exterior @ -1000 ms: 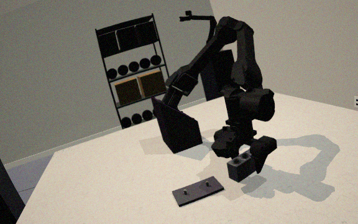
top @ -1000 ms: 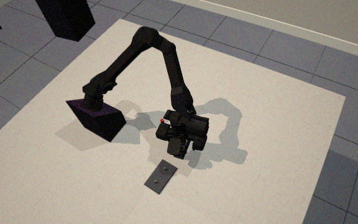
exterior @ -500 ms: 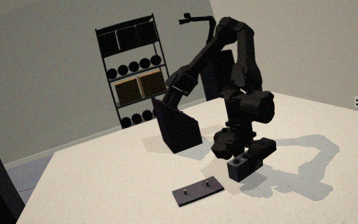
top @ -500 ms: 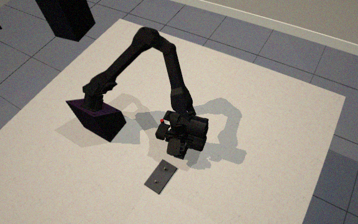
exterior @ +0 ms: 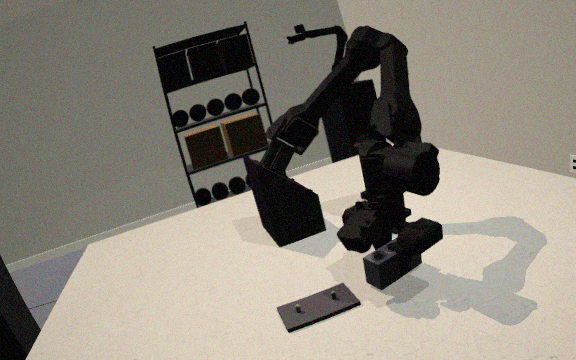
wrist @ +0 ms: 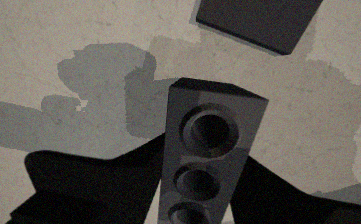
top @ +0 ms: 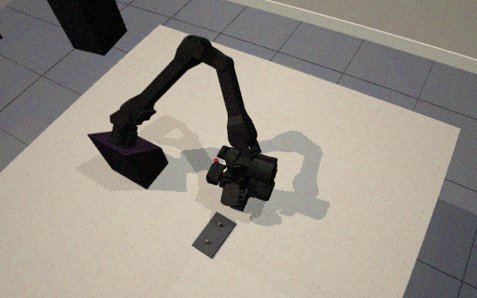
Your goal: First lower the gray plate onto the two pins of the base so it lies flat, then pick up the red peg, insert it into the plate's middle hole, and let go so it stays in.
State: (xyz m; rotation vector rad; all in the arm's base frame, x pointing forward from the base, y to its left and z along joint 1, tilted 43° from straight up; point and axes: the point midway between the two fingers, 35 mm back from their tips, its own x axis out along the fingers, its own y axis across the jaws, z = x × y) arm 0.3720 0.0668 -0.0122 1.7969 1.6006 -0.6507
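The gray plate [exterior: 374, 272] [wrist: 231, 170], a thick block with three holes on top, stands between the two fingers of my gripper [exterior: 389, 246] [wrist: 196, 139]. The gripper is shut on its sides. Whether the plate's underside touches the white surface is hard to tell. The dark flat base [top: 214, 235] [exterior: 315, 311] [wrist: 261, 25] lies apart from the plate, its two short pins upright and bare in the top and exterior views. Only the tip of the red peg [top: 216, 160] shows, beside a finger in the top view; the rest is hidden, and it is not seen in the other views.
The arm's dark pedestal [top: 139, 165] [exterior: 293, 215] stands behind the gripper, towards the left. Arm shadows fall across the white surface [top: 346, 248] [exterior: 168, 300]. A shelf rack [exterior: 169, 107] stands against the far wall.
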